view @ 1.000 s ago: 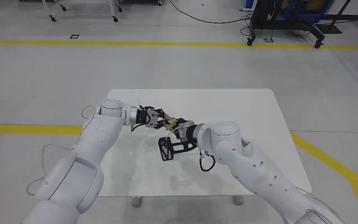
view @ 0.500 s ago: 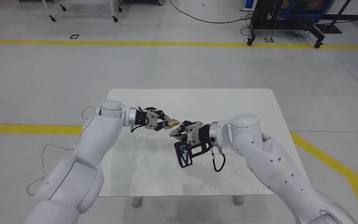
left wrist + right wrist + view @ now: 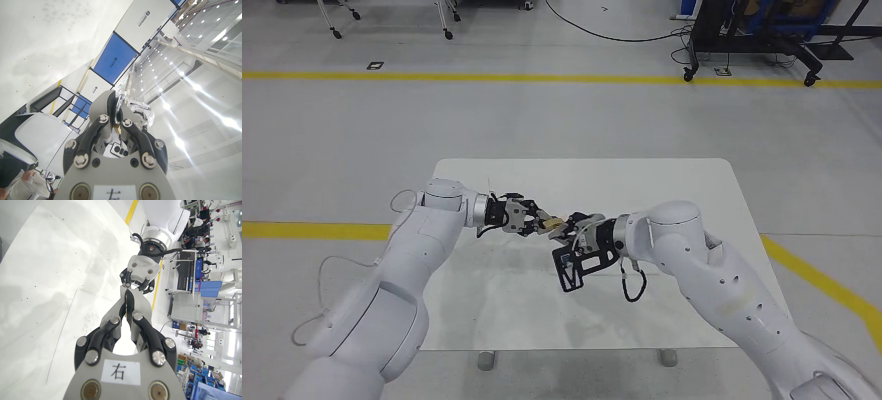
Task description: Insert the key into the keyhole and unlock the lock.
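left wrist view: lock [image 3: 118, 113] between jaws

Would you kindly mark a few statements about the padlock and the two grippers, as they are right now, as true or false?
1. The left gripper has its jaws closed on the padlock. True.
2. The padlock lies flat on the table. False: it is held in the air above the table.
3. The right gripper has its jaws wide open. False: they are pressed together.
4. The two grippers face each other, nearly tip to tip, over the table. True.
5. The padlock has a silver shackle and a brass-coloured body. True.
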Available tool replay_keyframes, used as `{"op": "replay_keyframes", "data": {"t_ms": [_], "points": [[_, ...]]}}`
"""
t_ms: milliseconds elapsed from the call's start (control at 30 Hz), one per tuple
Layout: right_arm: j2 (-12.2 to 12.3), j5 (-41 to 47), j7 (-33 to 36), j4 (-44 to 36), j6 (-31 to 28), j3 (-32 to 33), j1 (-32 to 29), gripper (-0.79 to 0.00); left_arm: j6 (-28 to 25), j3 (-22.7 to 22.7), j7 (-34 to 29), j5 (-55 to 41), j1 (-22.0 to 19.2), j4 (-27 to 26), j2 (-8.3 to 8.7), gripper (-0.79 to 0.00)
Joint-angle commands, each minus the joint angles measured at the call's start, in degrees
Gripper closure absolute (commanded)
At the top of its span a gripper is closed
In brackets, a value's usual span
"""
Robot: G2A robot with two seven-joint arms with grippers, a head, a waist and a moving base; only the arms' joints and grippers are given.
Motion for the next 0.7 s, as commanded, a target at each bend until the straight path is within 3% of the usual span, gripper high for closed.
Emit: {"op": "replay_keyframes", "data": {"t_ms": [0, 333, 667], "points": [[-0.20, 0.35, 1.42, 0.25, 0.44, -0.48, 0.31, 0.000, -0.10, 0.34, -0.10, -0.16, -0.01, -0.02, 0.00, 0.000], [-0.71, 2.64, 4.38, 1.30, 0.78, -1.30, 1.45, 0.000, -0.26, 1.84, -0.26, -1.66, -0.07, 0.03, -0.04, 0.000], [0.04, 2.99, 2.09, 0.12, -0.96, 0.16, 0.41, 0.000, -0.44, 3.19, -0.45, -3.68, -0.33, 0.20, 0.07, 0.000]]}}
